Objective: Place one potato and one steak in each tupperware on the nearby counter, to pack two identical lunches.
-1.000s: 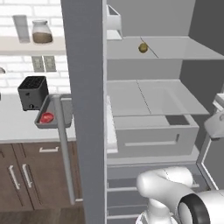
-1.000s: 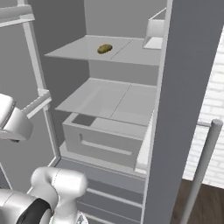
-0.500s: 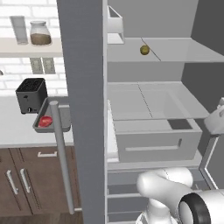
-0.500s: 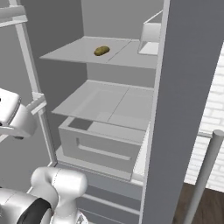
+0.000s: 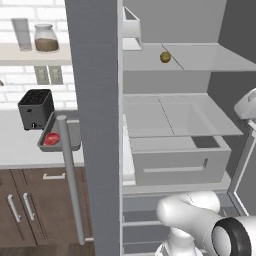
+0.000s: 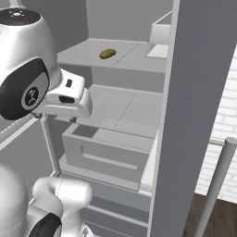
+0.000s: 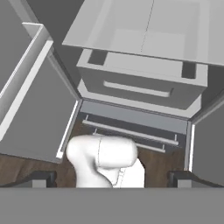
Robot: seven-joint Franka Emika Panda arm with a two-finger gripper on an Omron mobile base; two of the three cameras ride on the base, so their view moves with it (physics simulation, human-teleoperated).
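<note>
**Small brown-green potato (image 5: 165, 57) unclaimed on the upper fridge shelf as the arm lifts**

Over the last second the scene has hardly shifted in the base views, so the base is more or less parked. What has moved is the arm. In the right base view its white and dark upper joint now looms large at the near left, where it was a small shape at the edge before. The hand (image 7: 111, 179) looks down at the fridge's lower drawers and the wooden floor. Its finger tips (image 7: 43, 179) are spread wide with nothing between them.

I judge that the arm is repositioning for another reach into the open fridge, not carrying anything.

The potato is a rounded oval lump, lying alone on the pale grey upper shelf, well above the grey pull-out drawer (image 5: 175, 165). To the left, on the pale off-white table (image 5: 20, 150), is the darker grey shallow tupperware tray (image 5: 50, 148). It already holds a red steak (image 5: 51, 138) and sits just right of the black toaster (image 5: 36, 107). No potato shows in that tray.
</note>
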